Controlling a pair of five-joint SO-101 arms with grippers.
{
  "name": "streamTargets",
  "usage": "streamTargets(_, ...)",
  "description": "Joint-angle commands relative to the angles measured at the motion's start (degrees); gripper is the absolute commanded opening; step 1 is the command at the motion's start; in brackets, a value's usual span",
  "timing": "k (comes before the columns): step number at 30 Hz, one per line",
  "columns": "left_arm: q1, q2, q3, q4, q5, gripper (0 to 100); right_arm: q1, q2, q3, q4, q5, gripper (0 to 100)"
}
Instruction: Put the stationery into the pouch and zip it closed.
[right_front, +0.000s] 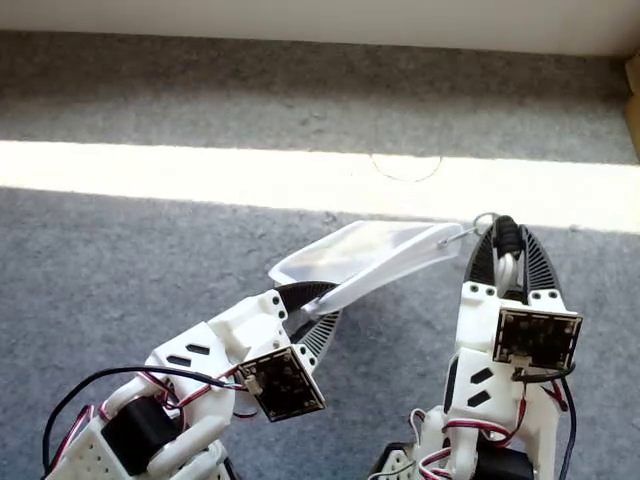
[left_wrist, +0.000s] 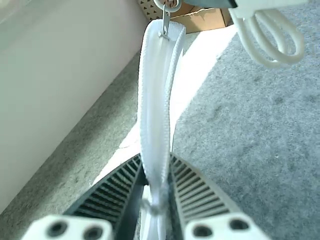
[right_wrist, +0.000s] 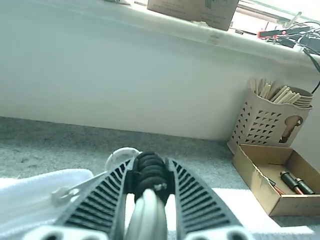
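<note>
A translucent white pouch (right_front: 370, 255) hangs above the grey carpet, stretched between both grippers. My left gripper (right_front: 312, 312) is shut on its near end, with the zip edge (left_wrist: 155, 100) clamped between the ribbed fingers (left_wrist: 115, 190). The zip looks closed along its length, and the metal zipper pull (left_wrist: 165, 22) sits at the far end. My right gripper (right_front: 505, 235) is shut on a black ribbed cord with a white loop (left_wrist: 272, 37) attached beside that pull (right_wrist: 65, 194). No loose stationery shows on the carpet.
A sunlit strip (right_front: 200, 175) crosses the carpet beyond the pouch. A white wall (right_wrist: 125, 75) runs along the far side. By the wall stand a beige basket of sticks (right_wrist: 270, 120) and an open cardboard box (right_wrist: 275, 175).
</note>
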Motion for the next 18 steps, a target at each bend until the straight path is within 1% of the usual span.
streamTargets(1,-2.0,-0.6,-0.8,0.0,-0.4,1,3.6,0.1,-0.5,-3.6,0.2,0.5)
streamTargets(12,-2.0,-0.6,-0.8,0.0,-0.4,1,4.2,0.2,-0.1,-4.5,1.0,0.5)
streamTargets(18,-2.0,-0.6,-0.8,0.0,-0.4,1,7.4,0.7,0.5,-6.9,1.4,0.5)
